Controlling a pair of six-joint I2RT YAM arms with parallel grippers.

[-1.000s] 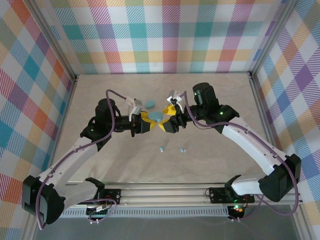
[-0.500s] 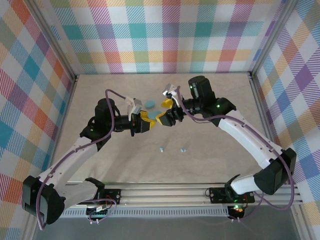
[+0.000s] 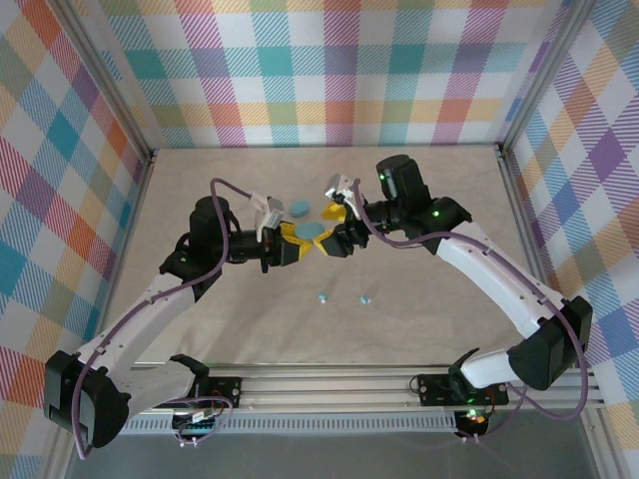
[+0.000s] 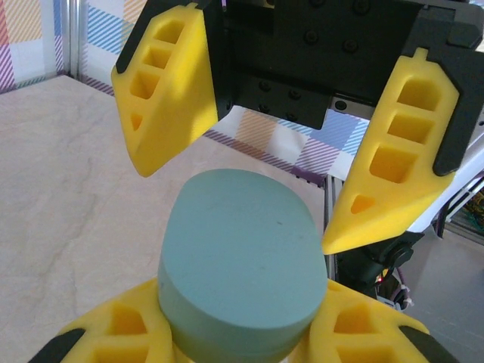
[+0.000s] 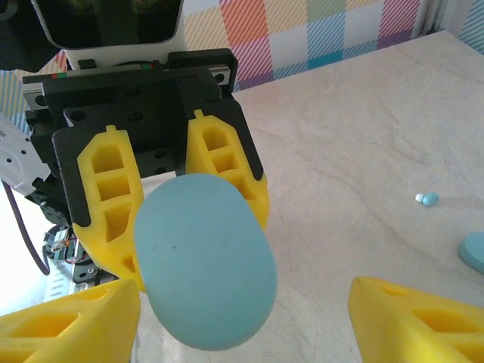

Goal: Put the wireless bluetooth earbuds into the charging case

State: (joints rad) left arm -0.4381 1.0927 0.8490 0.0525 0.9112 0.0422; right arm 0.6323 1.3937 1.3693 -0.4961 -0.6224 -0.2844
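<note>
Left wrist, smooth teal oval case (image 4: 240,257), pinched by hollow-celled yellow left claw (image 4: 240,336)

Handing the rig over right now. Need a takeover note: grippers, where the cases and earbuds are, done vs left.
Grippers: the left gripper is shut on a teal case, holding it off the table. The right gripper is open, fingers either side of that case, not touching it.
Things: the second case lies on the table just beyond the grippers. The earbuds lie loose in two spots nearer the bases.
Done: one case lifted; it looks closed.
Left: open it, pick up the earbuds, seat them.
</note>
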